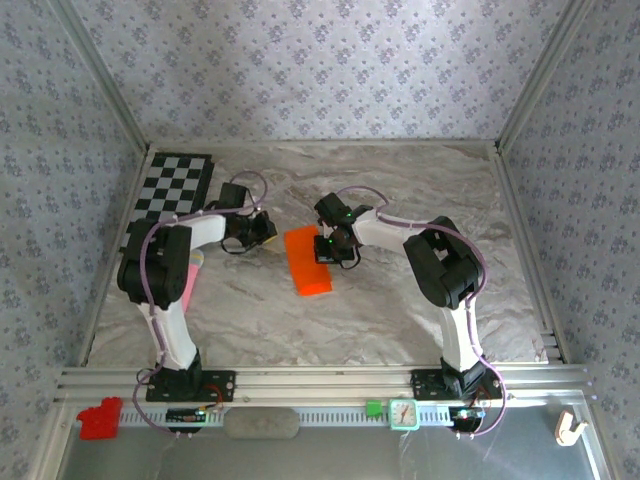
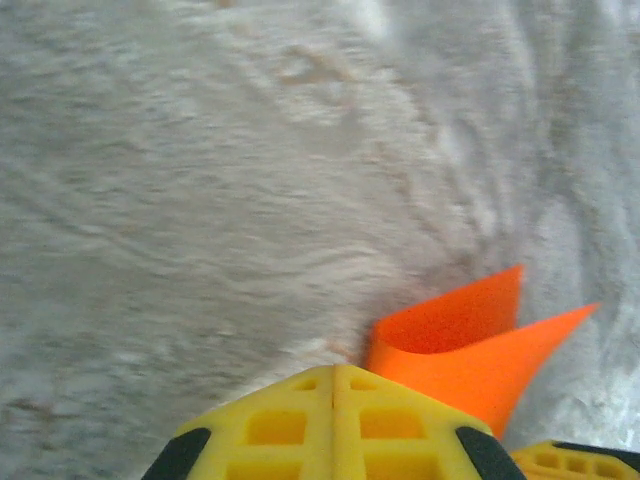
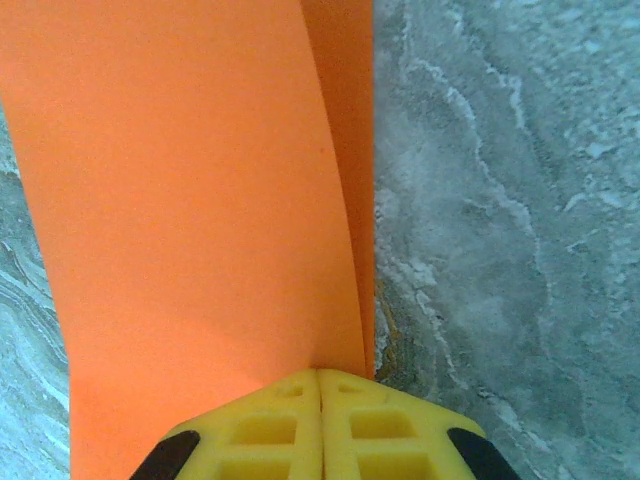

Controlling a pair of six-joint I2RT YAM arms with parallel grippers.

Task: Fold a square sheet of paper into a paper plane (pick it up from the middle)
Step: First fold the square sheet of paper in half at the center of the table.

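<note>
Orange paper (image 3: 200, 200) — in right gripper (image 3: 320, 374)

The orange paper (image 3: 200, 200) is cut off far past the right pincer (image 3: 320, 376). Its near end hides under the yellow fingers (image 3: 300, 395). Pinched or not, I can't tell.

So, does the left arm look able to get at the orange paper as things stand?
Probably yes: the shut left gripper sits beside an edge of the orange paper, nothing between them; the right gripper is on the other side, out of its way.
</note>
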